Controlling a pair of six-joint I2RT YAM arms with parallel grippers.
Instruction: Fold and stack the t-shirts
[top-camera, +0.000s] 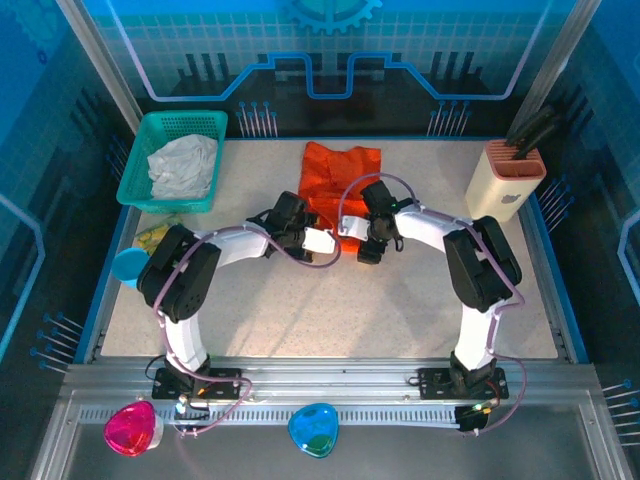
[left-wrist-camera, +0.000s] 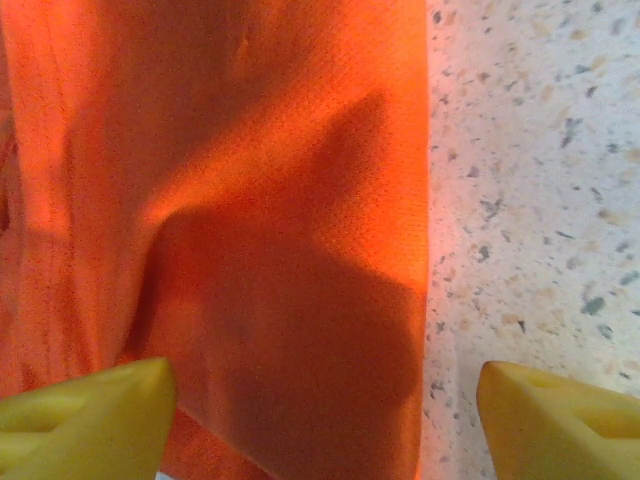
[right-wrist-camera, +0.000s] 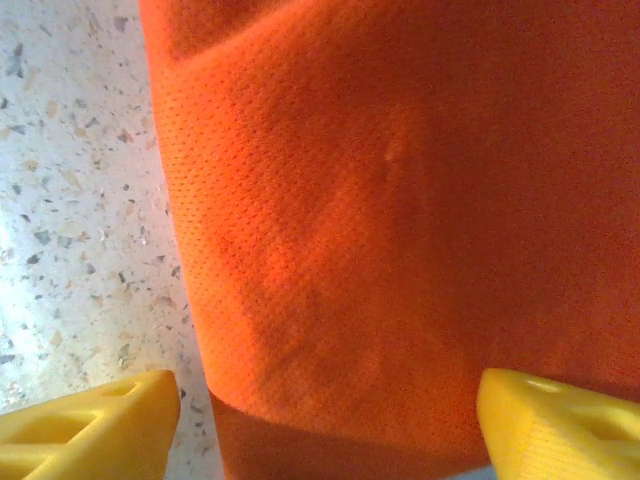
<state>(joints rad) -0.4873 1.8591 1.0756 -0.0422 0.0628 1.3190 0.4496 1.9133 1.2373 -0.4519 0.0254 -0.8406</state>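
1. Where I stand: the orange t-shirt (top-camera: 342, 180) lies on the worktop (top-camera: 330, 310), towards the far middle. My left jaws and right jaws are both spread over its near end, pinching nothing.
2. Each pair straddles a side edge of the cloth. In the left wrist view one fingertip (left-wrist-camera: 85, 415) sits over fabric and the other over bare speckled worktop. The right wrist view mirrors that, with a fingertip (right-wrist-camera: 90, 425) over worktop. If I come down too shallow, I would probably close on air. Too deep, and the outer fingertip could scrape the worktop and push the edge away instead of catching it.
3. The cloth looks rumpled, and I cannot tell how many layers lie at the edge. Nipping only the top layer could peel it open rather than carry the fold.
4. My two wrists hang near each other, with their cables looping between them. Lifting at unequal heights or speeds would likely skew the shirt, and swinging inward risks a knock or a snagged cable.
5. The whitish-grey t-shirt (top-camera: 183, 165) sits bunched in the teal basket (top-camera: 185, 122), well apart. A crooked orange fold would make a poor base for stacking it. The mesh may also catch that cloth when I pull it out.
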